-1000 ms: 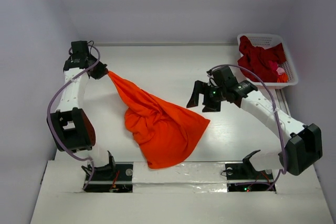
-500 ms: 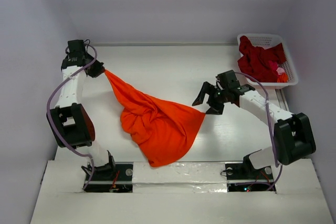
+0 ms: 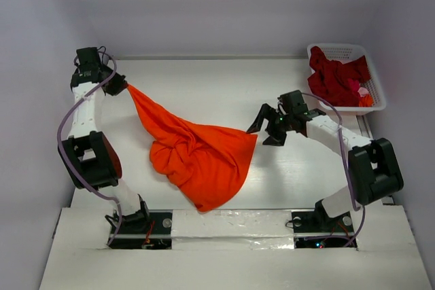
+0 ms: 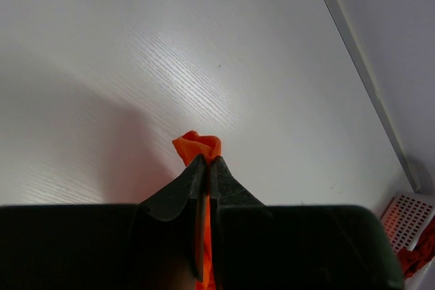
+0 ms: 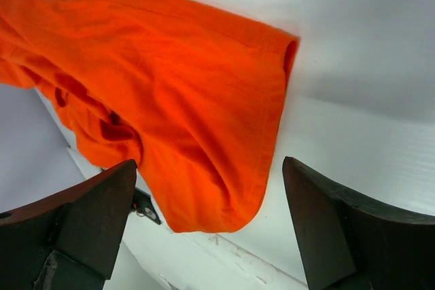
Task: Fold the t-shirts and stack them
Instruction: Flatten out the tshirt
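there, orange-red t-shirt (image 3: 204,157) tight between left jaws, right jaws agape

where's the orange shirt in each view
top: shirt left of centre, one corner held by the left gripper
left wrist: shirt corner at bottom centre, pinched in the jaws
right wrist: shirt fills the upper left
shared landmark: the white table under it

A lab test cell: bare pale walls (image 3: 224,11) box in a white table (image 3: 204,79) carrying robot arms (image 3: 85,117).
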You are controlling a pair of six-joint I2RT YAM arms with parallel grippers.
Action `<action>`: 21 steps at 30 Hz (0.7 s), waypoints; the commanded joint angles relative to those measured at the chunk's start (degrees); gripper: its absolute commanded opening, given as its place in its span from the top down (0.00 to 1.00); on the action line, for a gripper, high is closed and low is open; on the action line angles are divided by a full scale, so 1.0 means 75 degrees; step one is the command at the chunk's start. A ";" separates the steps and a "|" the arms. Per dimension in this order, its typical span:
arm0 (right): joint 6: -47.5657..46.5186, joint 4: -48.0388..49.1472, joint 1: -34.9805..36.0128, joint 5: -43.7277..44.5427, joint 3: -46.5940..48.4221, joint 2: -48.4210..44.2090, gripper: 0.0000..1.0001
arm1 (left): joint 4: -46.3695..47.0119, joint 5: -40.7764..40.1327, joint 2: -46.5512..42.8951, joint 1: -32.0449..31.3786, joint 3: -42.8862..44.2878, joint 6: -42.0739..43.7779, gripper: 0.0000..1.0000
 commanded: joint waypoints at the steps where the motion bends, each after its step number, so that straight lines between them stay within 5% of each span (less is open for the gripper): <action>1: -0.0116 0.0460 -0.0040 0.0171 -0.0116 0.0427 0.07 | 0.0203 0.0179 0.0013 0.0026 0.0268 0.0030 1.00; 9: -0.0490 0.0649 -0.0040 -0.0005 0.0281 0.1389 0.10 | 0.0215 0.0249 -0.0069 0.0026 0.0174 0.0066 1.00; 21: -0.1264 0.0085 -0.0040 0.1284 0.1431 0.1940 0.11 | 0.0203 0.0378 -0.0198 0.0026 0.0104 0.0042 1.00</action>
